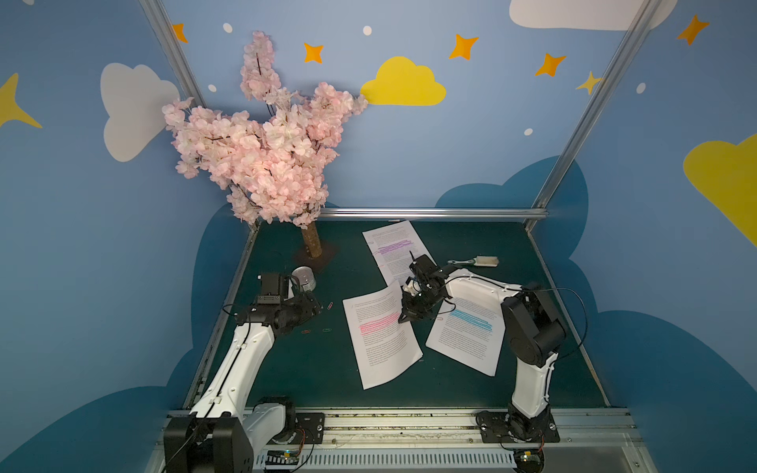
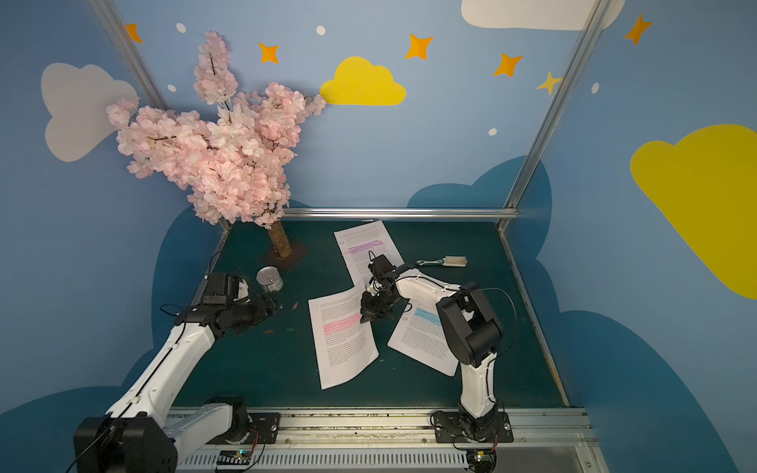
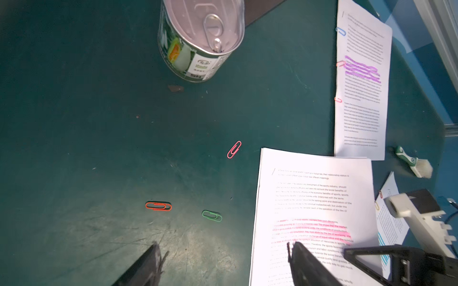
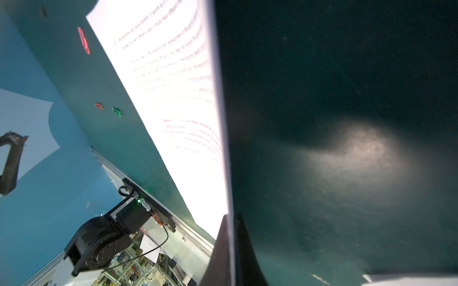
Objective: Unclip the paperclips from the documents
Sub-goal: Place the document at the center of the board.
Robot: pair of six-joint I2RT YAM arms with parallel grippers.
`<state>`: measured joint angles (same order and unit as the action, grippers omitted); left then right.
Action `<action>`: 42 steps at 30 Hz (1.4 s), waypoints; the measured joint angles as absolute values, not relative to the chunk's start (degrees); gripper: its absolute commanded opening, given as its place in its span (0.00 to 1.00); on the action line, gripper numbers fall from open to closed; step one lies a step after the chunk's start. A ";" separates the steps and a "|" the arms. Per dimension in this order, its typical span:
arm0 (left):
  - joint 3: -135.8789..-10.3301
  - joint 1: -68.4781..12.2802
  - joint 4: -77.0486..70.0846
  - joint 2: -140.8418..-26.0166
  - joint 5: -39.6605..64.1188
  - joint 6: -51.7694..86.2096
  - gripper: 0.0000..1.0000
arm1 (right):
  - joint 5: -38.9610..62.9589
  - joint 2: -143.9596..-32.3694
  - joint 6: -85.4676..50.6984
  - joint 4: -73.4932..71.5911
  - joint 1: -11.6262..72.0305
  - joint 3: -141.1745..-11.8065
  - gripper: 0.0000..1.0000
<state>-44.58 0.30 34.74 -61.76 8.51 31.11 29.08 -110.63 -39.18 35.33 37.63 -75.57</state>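
Note:
Three documents lie on the green mat: one with a pink band (image 1: 381, 340), one with a purple band (image 1: 393, 245) and one with a blue band (image 1: 467, 336). My right gripper (image 1: 403, 317) is shut on the pink-band page's raised side edge (image 4: 230, 173). My left gripper (image 3: 224, 250) hangs open and empty over the mat, left of that page. Loose paperclips lie before it: pink (image 3: 234, 149), red (image 3: 158, 206) and green (image 3: 212, 216). A blue clip (image 3: 340, 31), an orange clip (image 3: 340, 64) and a red clip (image 3: 337, 100) sit on the purple-band page's edge.
A tin can (image 1: 304, 278) stands near the left arm. A blossom tree trunk (image 1: 313, 243) rises at the back left. A green-handled brush (image 1: 475, 261) lies at the back right. Metal rails (image 1: 430, 213) border the mat.

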 measured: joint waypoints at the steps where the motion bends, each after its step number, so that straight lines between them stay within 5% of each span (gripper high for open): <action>1: -44.62 0.01 34.87 -61.47 8.73 31.11 0.82 | 28.27 -110.63 -40.29 34.20 37.63 -74.87 0.00; 10: -45.01 -1.98 37.52 -59.57 9.43 30.55 0.82 | 22.87 -110.69 -48.23 27.73 39.72 -73.06 0.01; 13: -45.39 -2.42 38.72 -59.57 9.37 29.56 0.81 | 21.80 -110.67 -50.28 26.06 40.77 -71.96 0.10; 18: -46.78 -3.36 40.40 -59.64 9.06 27.73 0.81 | 22.02 -110.50 -52.16 26.63 41.36 -69.67 0.52; 23: -48.58 -5.43 41.39 -60.88 8.01 26.06 0.82 | 20.10 -106.17 -50.52 32.93 40.97 -69.34 0.69; 33: -63.94 -21.19 40.10 -77.97 4.93 23.33 0.85 | 14.04 -84.53 -41.08 47.81 25.76 -68.12 0.74; 42: -77.14 -34.44 28.93 -101.49 10.35 24.03 0.85 | 14.50 -79.75 -32.32 50.83 5.72 -56.75 0.81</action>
